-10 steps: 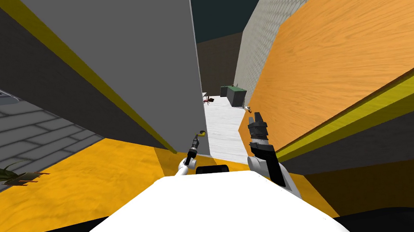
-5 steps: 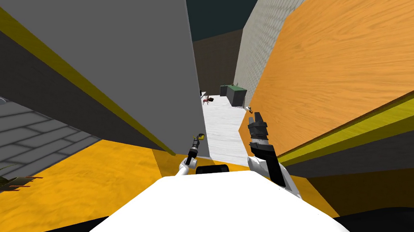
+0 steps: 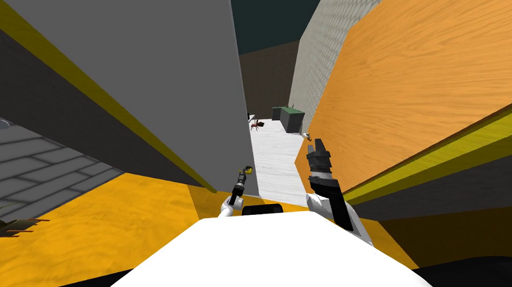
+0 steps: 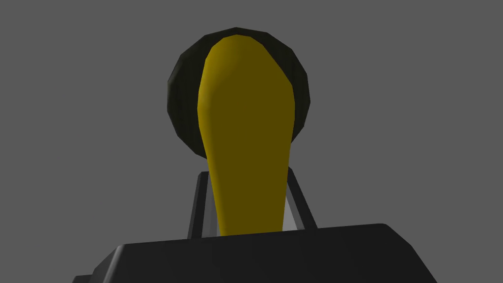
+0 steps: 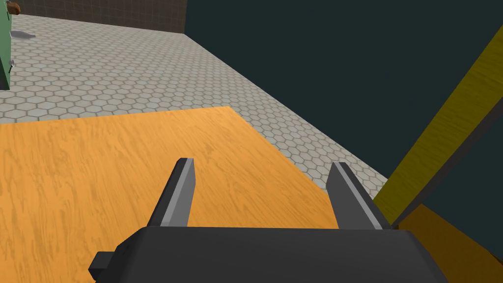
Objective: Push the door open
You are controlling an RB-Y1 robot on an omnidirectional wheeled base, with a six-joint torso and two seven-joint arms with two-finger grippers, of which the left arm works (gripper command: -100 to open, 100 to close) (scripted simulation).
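Grey door (image 3: 181, 88) ajar, with a yellow lever handle (image 4: 245, 127) on a dark round rose (image 4: 179, 93) near its free edge. Left tool (image 4: 246, 173) clamped on that handle, 2 fingers pressing its sides. Right tool (image 5: 260, 164), right of the door, spread wide and holding nothing, before an orange wood-grain panel (image 3: 411, 87). Past the door's edge: white floor (image 3: 274, 154), green cabinet (image 3: 292, 118), hexagon-tiled wall (image 3: 331, 25). Left of the door: orange floor (image 3: 89, 224), grey brick wall (image 3: 31, 167).

a green cabinet (image 3: 292, 118) stands down the white floor (image 3: 275, 160) (a leafy plant (image 3: 4, 220) shows far left).
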